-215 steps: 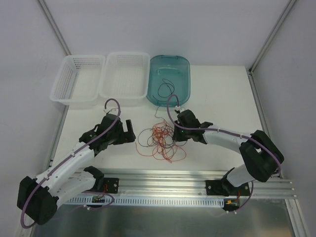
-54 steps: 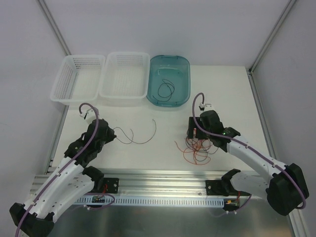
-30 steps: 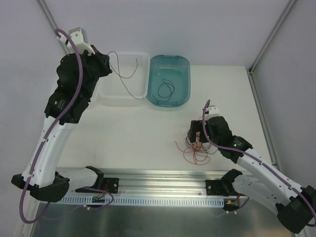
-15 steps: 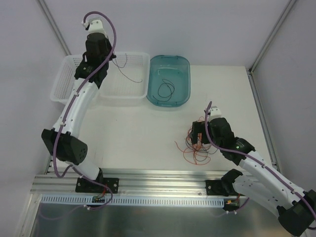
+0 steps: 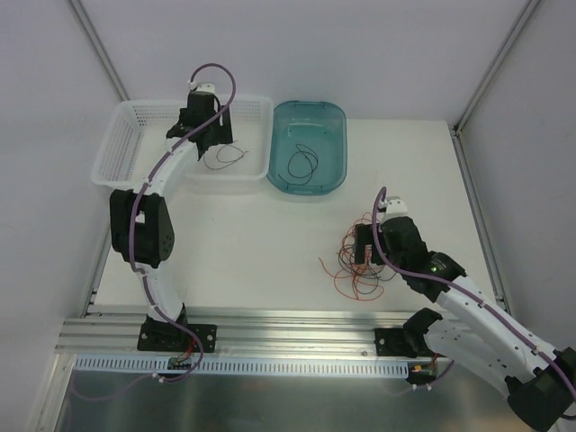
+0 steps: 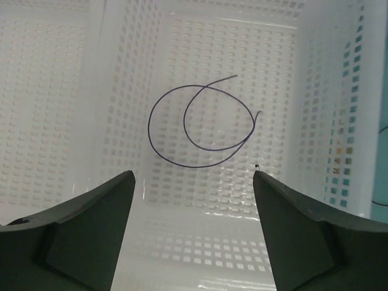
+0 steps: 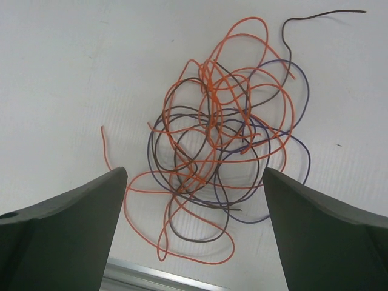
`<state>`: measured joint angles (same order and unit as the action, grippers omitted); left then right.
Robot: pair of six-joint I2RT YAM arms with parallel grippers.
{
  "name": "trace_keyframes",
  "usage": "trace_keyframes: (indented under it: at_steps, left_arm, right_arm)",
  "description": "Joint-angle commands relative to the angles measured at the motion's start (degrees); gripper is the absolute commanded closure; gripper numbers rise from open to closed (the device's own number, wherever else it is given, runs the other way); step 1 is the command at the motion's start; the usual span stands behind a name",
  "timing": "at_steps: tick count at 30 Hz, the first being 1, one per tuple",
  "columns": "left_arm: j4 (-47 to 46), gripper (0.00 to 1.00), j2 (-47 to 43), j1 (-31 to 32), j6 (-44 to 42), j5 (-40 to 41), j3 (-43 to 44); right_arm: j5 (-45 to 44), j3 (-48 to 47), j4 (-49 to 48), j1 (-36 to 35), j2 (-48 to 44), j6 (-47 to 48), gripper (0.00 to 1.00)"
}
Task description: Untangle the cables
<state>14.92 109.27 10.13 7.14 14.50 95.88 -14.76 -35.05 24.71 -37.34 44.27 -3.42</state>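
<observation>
A tangle of thin red-orange and dark cables (image 5: 358,267) lies on the white table at the right. In the right wrist view the tangle (image 7: 218,127) sits just ahead of my right gripper (image 7: 194,171), which hangs open above it and touches nothing. From above, the right gripper (image 5: 364,245) is over the tangle's upper part. My left gripper (image 5: 209,135) is open over the middle white basket (image 5: 256,108). One dark cable (image 6: 200,165) lies coiled and free on that basket's floor (image 6: 242,60), ahead of the left gripper (image 6: 193,176).
A second white basket (image 5: 126,144) stands left of the middle one. A teal tub (image 5: 308,103) to its right holds one black cable (image 5: 301,164). The metal rail (image 5: 297,328) runs along the near edge.
My left gripper has moved up over the middle basket and opened, and the dark cable it carried now lies on the basket floor. The right arm has moved up and to the right, and its gripper has opened.
</observation>
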Motion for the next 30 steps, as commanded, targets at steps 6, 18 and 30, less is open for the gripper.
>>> trace_keyframes:
  at_steps: [6,18,30]
  left_arm:
    - [-2.44,0.01,-21.52,1.12,10.69,-14.41,-9.9]
    - [-2.96,0.01,-42.55,20.8,22.12,-16.18,-44.7]
    - [-3.93,0.01,-56.53,29.77,29.95,-15.21,-63.35]
  right_arm:
    - [-10.89,-2.92,4.64,0.25,2.57,-5.1,0.0]
    - [-0.26,1.47,-4.39,5.35,12.23,-7.39,0.0]
    - [7.46,-2.38,-13.72,-1.82,29.63,-6.95,0.18]
